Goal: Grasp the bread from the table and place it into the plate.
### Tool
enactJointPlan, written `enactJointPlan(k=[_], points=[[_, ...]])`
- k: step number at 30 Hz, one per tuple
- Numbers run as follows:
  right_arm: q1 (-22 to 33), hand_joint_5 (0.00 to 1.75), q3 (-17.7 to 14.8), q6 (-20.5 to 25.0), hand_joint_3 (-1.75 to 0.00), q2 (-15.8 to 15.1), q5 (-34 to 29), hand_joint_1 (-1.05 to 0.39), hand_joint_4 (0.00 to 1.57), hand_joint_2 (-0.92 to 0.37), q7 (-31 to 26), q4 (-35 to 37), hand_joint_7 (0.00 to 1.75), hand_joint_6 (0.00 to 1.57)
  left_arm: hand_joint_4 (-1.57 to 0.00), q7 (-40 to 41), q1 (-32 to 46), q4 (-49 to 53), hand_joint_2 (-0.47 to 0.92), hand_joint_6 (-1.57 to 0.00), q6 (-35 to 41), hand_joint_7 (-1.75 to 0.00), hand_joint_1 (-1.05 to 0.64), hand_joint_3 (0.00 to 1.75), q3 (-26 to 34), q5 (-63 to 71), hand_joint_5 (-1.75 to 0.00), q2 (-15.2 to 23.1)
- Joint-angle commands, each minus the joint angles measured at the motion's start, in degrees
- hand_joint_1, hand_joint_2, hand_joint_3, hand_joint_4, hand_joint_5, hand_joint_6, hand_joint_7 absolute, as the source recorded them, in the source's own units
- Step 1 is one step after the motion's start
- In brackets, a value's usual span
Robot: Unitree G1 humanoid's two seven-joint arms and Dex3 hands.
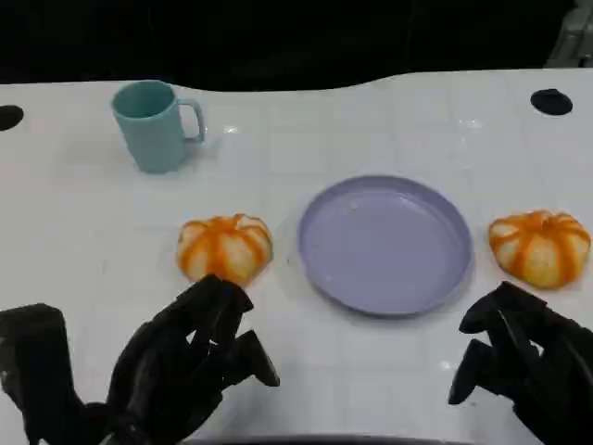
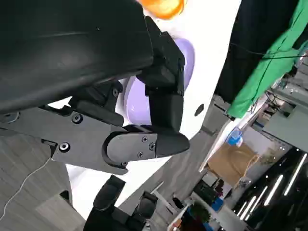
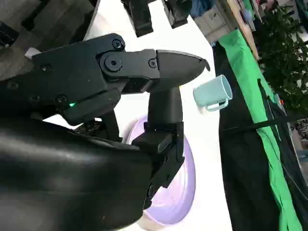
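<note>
Hovering just short of a bread roll (image 1: 225, 248), the left hand (image 1: 190, 357) has its fingers nearly closed, holding nothing. The right hand (image 1: 523, 357) hangs likewise nearly closed near another roll (image 1: 540, 247). Between both rolls sits the purple plate (image 1: 385, 244) on the white tabletop (image 1: 83, 232)

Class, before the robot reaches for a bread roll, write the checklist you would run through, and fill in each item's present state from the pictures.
1. Plate free to receive bread: ok, nothing lies in it.
2. Bread within view: ok, left bread sits beside the plate on the robot's left, right bread on its right, both on the table.
3. Left hand free: ok, it holds nothing, fingers nearly closed, just short of the left bread.
4. Right hand free: ok, it holds nothing, near the right bread.
5. Cup out of the way: ok, it stands far behind the left bread.
6. Contact with either bread: cannot tell for the left; none at the right.
</note>
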Motion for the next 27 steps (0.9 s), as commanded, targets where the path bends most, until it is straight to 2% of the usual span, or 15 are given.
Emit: enactJointPlan(k=[1, 10, 19, 22, 24, 26, 27], points=[[-0.21, 1.75, -0.47, 0.22, -0.38, -0.43, 0.44, -0.44, 0.63, -0.92, -0.21, -0.41, 1.60, 0.49, -0.81, -0.12, -0.14, 0.31, 0.92, -0.55, -0.46, -1.75, -0.58, 0.40, 0.10, 0.02, -1.75, 0.75], [-0.19, 1.75, -0.47, -0.94, -0.39, -0.50, 0.20, -0.45, 0.64, -0.92, 0.67, 0.21, 1.61, 0.49, -0.81, -0.52, -0.11, 0.50, 0.92, -0.52, -0.80, -1.75, -0.57, 0.42, 0.09, -0.10, -1.75, 0.86], [-0.34, 1.75, -0.35, 0.11, -0.38, -0.24, 0.27, -0.45, 0.64, -0.92, -0.38, -0.40, 1.61, 0.49, -0.79, -1.47, -0.47, 0.99, 0.92, -0.50, -2.74, -1.75, -0.59, 0.42, -0.46, 1.26, -1.75, 1.55], [-0.42, 1.75, -0.18, -0.48, -0.39, -0.28, 0.02, -0.45, 0.63, -0.92, -0.18, -0.05, 1.61, 0.48, -0.63, -2.14, -0.78, 1.04, 0.92, -0.46, -5.48, -1.55, -0.61, 0.34, -1.25, 3.31, -1.73, 2.34], [-0.64, 1.75, -0.16, -0.06, -0.39, -0.24, -0.06, -0.45, 0.64, -0.92, -0.57, -0.04, 1.62, 0.49, -0.58, -2.14, -0.76, 0.83, 0.92, -0.44, -9.20, -1.19, -0.58, 0.27, -2.55, 6.87, -1.55, 2.96], [-0.80, 1.75, -0.14, 0.35, -0.37, -0.14, 0.02, -0.45, 0.65, -0.92, -0.94, -0.16, 1.61, 0.50, -0.52, -2.32, -0.81, 0.76, 0.92, -0.45, -13.70, -0.90, -0.55, 0.24, -4.49, 11.75, -1.38, 4.36], [-0.83, 1.75, -0.09, 0.27, -0.37, -0.17, -0.02, -0.45, 0.65, -0.92, -0.95, -0.15, 1.61, 0.50, -0.48, -2.45, -0.83, 0.90, 0.92, -0.44, -15.51, -0.80, -0.54, 0.23, -5.23, 13.62, -1.32, 4.90]])
